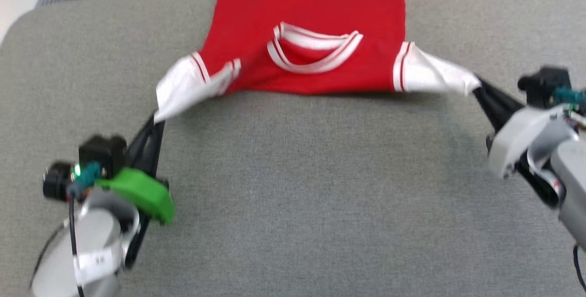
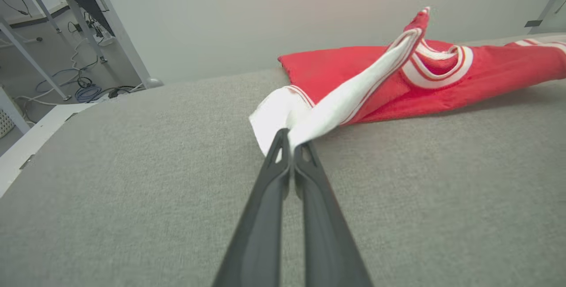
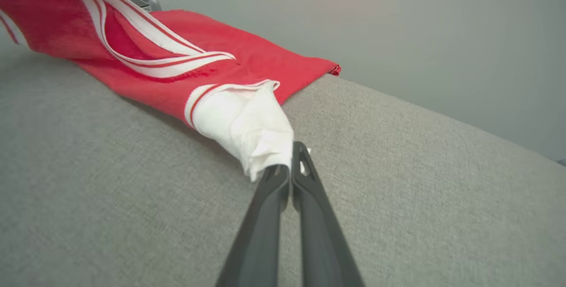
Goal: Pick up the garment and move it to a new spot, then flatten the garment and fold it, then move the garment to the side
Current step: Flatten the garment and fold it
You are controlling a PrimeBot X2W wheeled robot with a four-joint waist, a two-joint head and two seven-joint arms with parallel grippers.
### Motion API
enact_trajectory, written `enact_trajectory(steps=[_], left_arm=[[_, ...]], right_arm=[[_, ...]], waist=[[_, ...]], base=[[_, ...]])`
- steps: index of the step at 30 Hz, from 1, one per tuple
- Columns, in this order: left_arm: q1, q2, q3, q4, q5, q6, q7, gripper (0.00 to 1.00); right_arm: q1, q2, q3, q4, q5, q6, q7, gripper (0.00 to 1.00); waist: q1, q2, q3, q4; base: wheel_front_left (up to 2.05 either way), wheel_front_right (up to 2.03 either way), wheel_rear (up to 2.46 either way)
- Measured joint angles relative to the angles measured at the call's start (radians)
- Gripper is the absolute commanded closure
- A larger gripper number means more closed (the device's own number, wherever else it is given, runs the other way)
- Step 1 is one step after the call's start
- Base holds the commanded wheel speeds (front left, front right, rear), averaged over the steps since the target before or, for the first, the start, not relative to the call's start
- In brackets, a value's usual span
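The garment (image 1: 316, 36) is a red T-shirt with white sleeves and a striped collar, spread across the far middle of the grey table with its hem at the far edge. No lettering shows on the side facing up. My left gripper (image 1: 158, 116) is shut on the tip of its left white sleeve (image 2: 327, 114), which is pulled out and lifted toward me. My right gripper (image 1: 476, 87) is shut on the right white sleeve (image 3: 252, 132), stretched out to the right. The near edge of the garment (image 2: 442, 88) hangs slightly off the cloth surface between the two grips.
The grey fabric table (image 1: 293, 187) reaches from the garment to the near edge. Past its left far corner stand metal table legs (image 2: 119, 35) and cables on the floor (image 2: 84, 90). A pale wall (image 3: 398, 26) rises behind the table.
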Motion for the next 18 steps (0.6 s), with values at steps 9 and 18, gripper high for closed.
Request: enact_trajectory(steps=[9,18], left_arm=[[0.279,-0.022,0.029,0.002,-0.023,0.041,0.0,1.0],[0.458,-0.05,0.048,0.013,-0.032,0.079,0.0,1.0]], right_arm=[[0.29,-0.028,-0.066,-0.029,0.009,0.0,0.002,1.0],[0.582,-0.028,-0.202,-0.046,0.016,0.0,-0.008,1.0]], waist=[[0.0,0.0,-0.115,-0.009],[0.0,0.0,-0.21,0.0]], base=[[0.0,0.0,0.0],[0.0,0.0,0.0]])
